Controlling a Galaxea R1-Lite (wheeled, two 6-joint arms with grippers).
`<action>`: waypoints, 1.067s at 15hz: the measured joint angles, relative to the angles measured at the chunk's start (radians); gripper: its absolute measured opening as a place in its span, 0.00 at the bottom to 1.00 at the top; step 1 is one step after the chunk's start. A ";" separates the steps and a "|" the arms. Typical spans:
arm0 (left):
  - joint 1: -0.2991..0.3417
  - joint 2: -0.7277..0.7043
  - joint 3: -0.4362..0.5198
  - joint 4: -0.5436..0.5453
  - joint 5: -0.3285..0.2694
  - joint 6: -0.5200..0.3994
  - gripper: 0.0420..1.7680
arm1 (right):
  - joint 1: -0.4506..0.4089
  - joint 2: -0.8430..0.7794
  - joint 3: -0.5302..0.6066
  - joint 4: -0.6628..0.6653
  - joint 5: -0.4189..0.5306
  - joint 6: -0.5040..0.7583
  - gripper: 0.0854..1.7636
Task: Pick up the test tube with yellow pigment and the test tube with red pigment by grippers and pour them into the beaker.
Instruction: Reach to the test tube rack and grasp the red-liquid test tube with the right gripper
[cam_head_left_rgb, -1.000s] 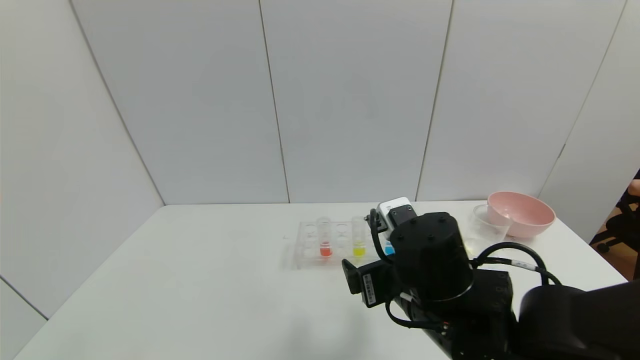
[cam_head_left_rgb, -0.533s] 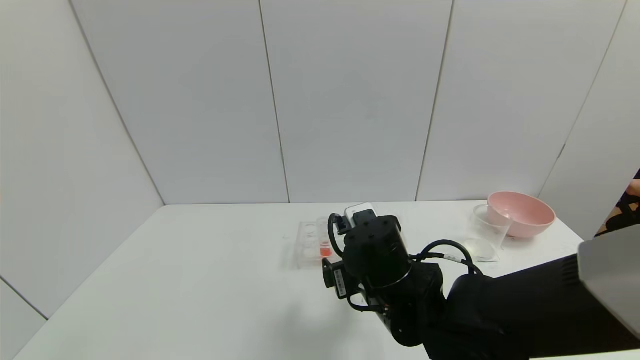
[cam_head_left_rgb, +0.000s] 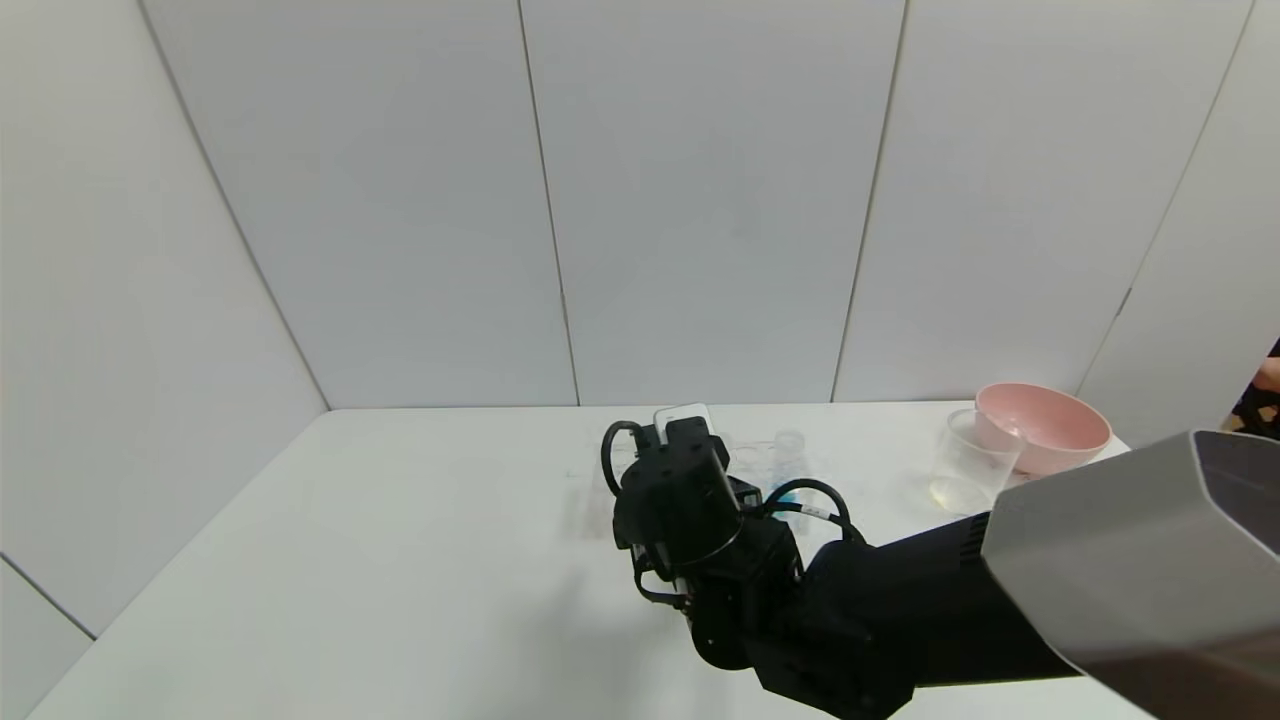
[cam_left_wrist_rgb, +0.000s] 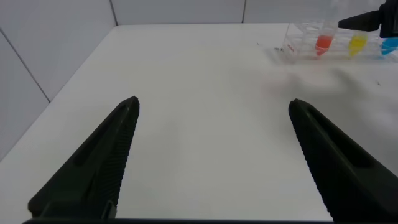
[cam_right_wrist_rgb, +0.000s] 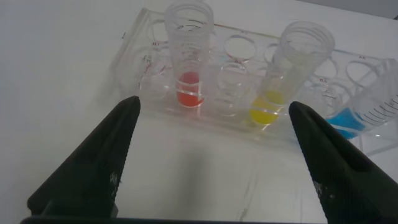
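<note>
In the right wrist view a clear rack (cam_right_wrist_rgb: 245, 134) holds the test tube with red pigment (cam_right_wrist_rgb: 188, 62) and the test tube with yellow pigment (cam_right_wrist_rgb: 292, 68), both upright. My right gripper (cam_right_wrist_rgb: 214, 106) is open just in front of the rack, its fingers spread about as wide as those two tubes, touching neither. From the head camera, my right wrist (cam_head_left_rgb: 680, 490) hides both tubes. The beaker (cam_head_left_rgb: 968, 465) stands at the right, a pale film at its bottom. Over bare table to the left, my left gripper (cam_left_wrist_rgb: 214, 101) is open and empty.
A third tube with blue liquid (cam_right_wrist_rgb: 373, 115) sits at the rack's end nearer the beaker. A pink bowl (cam_head_left_rgb: 1042, 425) stands right behind the beaker near the table's right edge. White wall panels close off the back and left sides.
My right arm has swung left along the rack, from in front of the blue tube to facing the red and yellow tubes. Its jaws have stayed wide.
</note>
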 joint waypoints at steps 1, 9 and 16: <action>0.000 0.000 0.000 0.000 0.000 0.000 0.97 | 0.001 0.015 -0.019 0.000 -0.016 0.000 0.97; 0.000 0.000 0.000 0.000 0.000 0.000 0.97 | 0.009 0.119 -0.173 -0.003 -0.055 0.016 0.97; 0.000 0.000 0.000 0.000 0.000 0.000 0.97 | -0.005 0.210 -0.311 -0.001 -0.068 0.012 0.97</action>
